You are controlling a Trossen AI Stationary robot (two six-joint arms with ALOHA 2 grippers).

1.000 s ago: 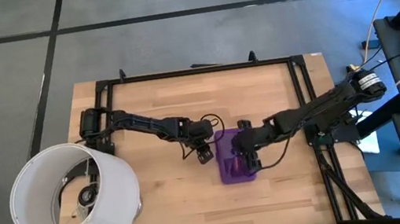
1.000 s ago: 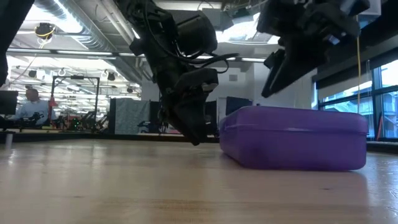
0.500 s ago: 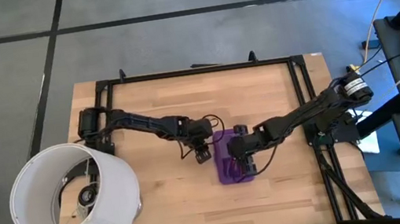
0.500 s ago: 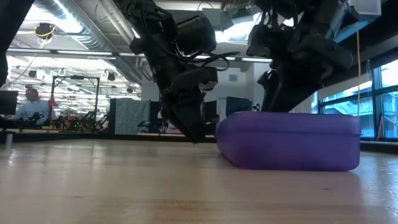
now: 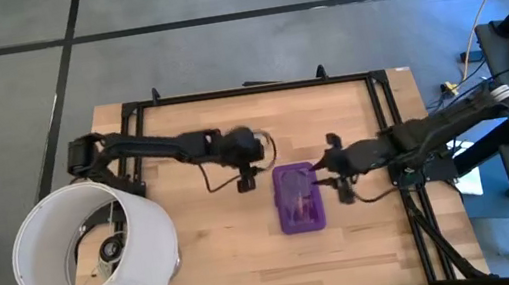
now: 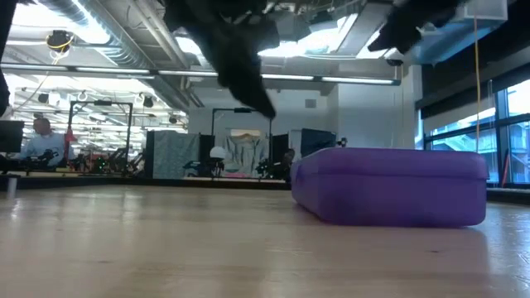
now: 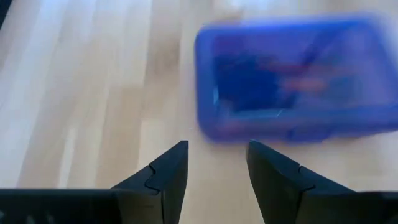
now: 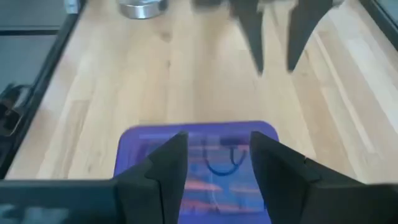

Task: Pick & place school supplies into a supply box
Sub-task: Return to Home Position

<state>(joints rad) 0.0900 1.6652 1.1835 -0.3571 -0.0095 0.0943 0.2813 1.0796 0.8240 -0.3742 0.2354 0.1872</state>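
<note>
The translucent purple supply box (image 5: 298,197) lies flat on the table with its lid down. Through the lid, in the right wrist view, I make out orange pencils (image 8: 198,185) and a blue loop like a scissors handle (image 8: 225,163) inside the supply box (image 8: 198,163). My left gripper (image 5: 248,177) hangs open, above and to the left of the box (image 7: 289,78), touching nothing. My right gripper (image 5: 339,184) is open too, raised off the box's right side. In the low view both arms are lifted clear of the box (image 6: 389,186).
A large white lampshade-like cylinder (image 5: 94,249) stands at the table's near left corner. A black frame (image 5: 247,90) runs along the table's far edge and sides. Bare wood lies to the left and near side of the box. A person (image 6: 37,136) sits far back in the room.
My right gripper was lower over the box lid half a second ago, then rose. My left gripper lifted and moved away from the box toward the far left. The box stays shut in its place.
</note>
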